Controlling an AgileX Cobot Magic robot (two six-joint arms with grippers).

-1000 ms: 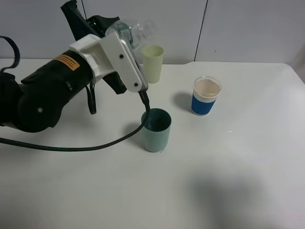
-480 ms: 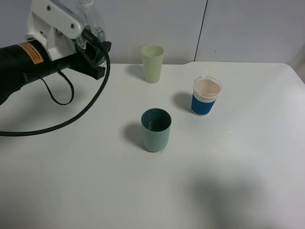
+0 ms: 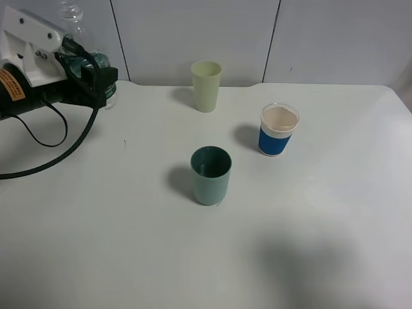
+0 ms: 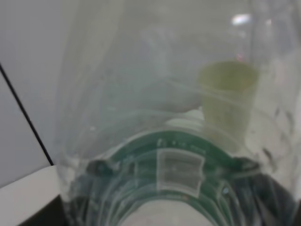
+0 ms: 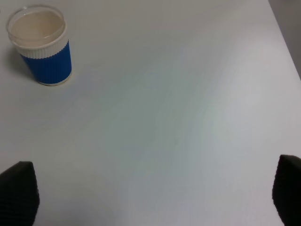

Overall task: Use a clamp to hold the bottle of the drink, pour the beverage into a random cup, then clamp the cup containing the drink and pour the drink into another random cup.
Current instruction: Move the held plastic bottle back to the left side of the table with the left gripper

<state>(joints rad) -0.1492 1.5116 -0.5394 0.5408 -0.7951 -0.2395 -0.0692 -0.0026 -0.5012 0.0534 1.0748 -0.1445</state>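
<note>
Change: a second ago the left arm had the bottle (image 3: 76, 26) tipped over the teal cup (image 3: 210, 175). Half a second ago it was pulled back toward the rear left. Now the bottle is held upright at the back-left corner of the desk (image 3: 309, 244), well apart from all three cups.

Reading: first pour looks finished and the bottle is being parked. The teal cup's inside is dark, so no liquid level can be made out from the high view.

Bottle vs. fingers: the left fingers (image 3: 96, 76) are closed round the bottle's lower body, at the green label. The neck and shoulder rise clear above them. In the left wrist view the clear wall and label fill nearly everything. The pale green cup (image 4: 228, 94) shows only through the plastic. Cannot tell whether the base already rests on the desk or hangs above it.

Right side: the right fingers (image 5: 18, 190) are spread wide, nothing between them. Their tips are just visible over bare desk, with the blue cup (image 5: 41, 44) near but ahead and off to one side.

Next, by judgement: set down and release the bottle, then grip the teal cup and carry it to the blue or the pale green cup.
</note>
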